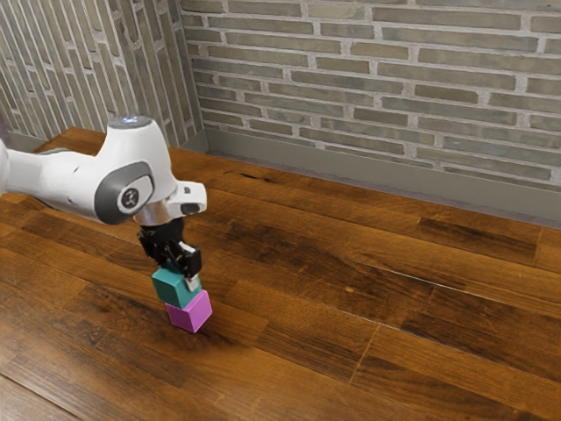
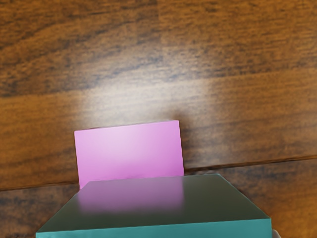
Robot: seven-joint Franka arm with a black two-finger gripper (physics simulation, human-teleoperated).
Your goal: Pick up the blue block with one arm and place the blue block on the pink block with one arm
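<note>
While the arm reaches in from the exterior view's left, the jaws stand narrow, closed on the upper sides of the blue block (image 1: 175, 286) (it renders more teal than blue). The block hangs directly over the pink block (image 1: 190, 310), which sits on the wooden desk (image 1: 368, 289). In the exterior view their faces appear to meet, though whether the blue block already rests there or hovers just above, I cannot tell. It looks shifted a little toward the exterior view's left of the pink one. In the wrist view the blue block (image 2: 163, 206) sits close under the hand and covers the near part of the pink block (image 2: 129, 151), so the overlap seems partial rather than square.

As for handling, I judge the blue block a small rigid cube: light, stiff and smooth-faced. It should not deform, but it could slip if pinched near an edge. Two opposite flat faces, taken near their middle, are the sound place to hold it. The pink top is no larger than the blue block's base, so a poorly centred release could tip it off.
</note>
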